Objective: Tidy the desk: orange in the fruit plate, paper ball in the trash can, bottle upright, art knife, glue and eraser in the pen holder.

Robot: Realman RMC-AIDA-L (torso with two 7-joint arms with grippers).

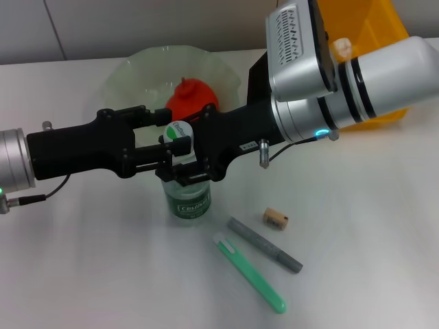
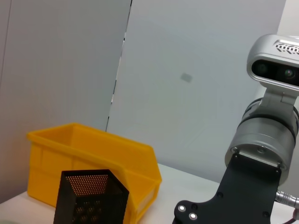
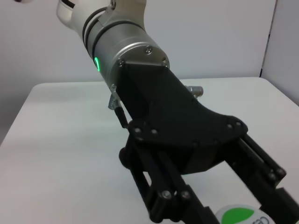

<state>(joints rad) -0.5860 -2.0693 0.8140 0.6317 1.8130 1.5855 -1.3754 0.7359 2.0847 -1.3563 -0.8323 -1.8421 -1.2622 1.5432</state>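
1. Head view: the left claw (image 1: 170,144) and right claw (image 1: 184,164) met at one upright clear plastic bottle (image 1: 185,199) on the white bench (image 1: 357,233); the right looked clamped near its cap, the left was still closing.
2. One red-orange fruit (image 1: 192,97) sat in the pale green glass bowl (image 1: 130,75); one tan eraser (image 1: 275,218) lay nearby.
3. Left wrist view: one yellow bin (image 2: 93,154), one black mesh box (image 2: 88,198).
4. Right wrist view: the left claw's fingers (image 3: 168,196) flanked the cap.

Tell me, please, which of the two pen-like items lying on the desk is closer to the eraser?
The grey stick, not the mint-green one. Its upper end lies just beside the eraser, while the green one lies on the grey stick's far side from it.
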